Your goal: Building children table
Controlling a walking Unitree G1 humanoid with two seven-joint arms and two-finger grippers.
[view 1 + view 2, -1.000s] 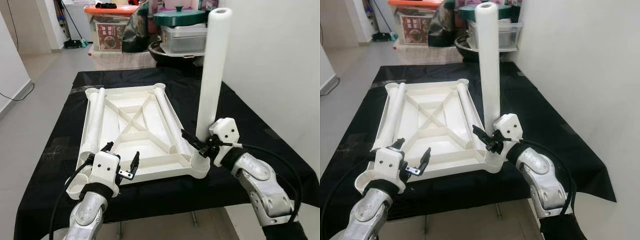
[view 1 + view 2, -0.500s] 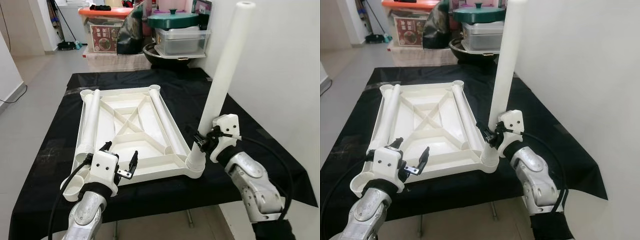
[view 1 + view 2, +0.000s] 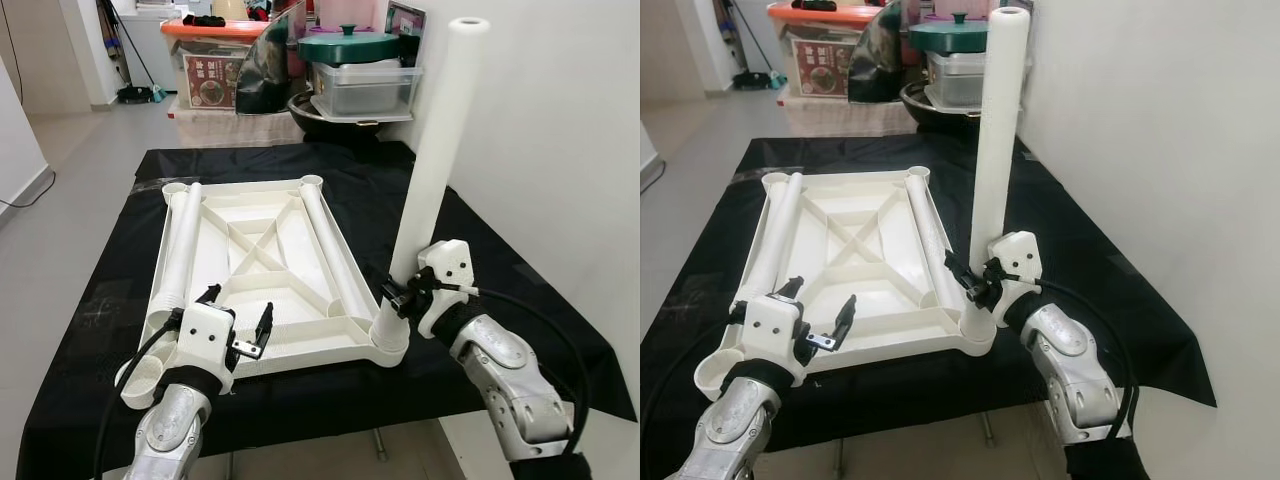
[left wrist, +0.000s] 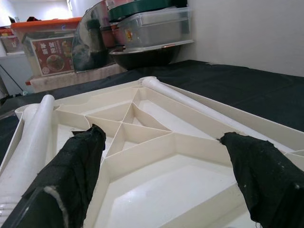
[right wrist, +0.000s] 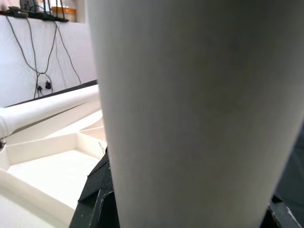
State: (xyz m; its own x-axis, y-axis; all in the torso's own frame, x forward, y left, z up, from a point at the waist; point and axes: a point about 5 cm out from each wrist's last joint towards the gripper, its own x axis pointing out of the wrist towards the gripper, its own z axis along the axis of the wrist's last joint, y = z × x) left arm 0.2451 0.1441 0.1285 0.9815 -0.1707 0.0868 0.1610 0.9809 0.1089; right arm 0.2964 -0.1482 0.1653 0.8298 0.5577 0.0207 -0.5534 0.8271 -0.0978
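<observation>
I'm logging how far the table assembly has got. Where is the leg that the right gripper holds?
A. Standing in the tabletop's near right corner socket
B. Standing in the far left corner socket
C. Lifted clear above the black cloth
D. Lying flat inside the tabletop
A: the right gripper clasps the upright leg, whose foot sits in the near right corner socket of the upturned tabletop.

Beyond the far edge of the black cloth (image 3: 480, 250): clear lidded container (image 3: 365, 88) under a green pot lid (image 3: 348, 45), black wok (image 3: 330, 112) beneath it, orange-lidded storage bin (image 3: 215, 60) further left. White wall (image 3: 560, 130) along the cloth's right side.
</observation>
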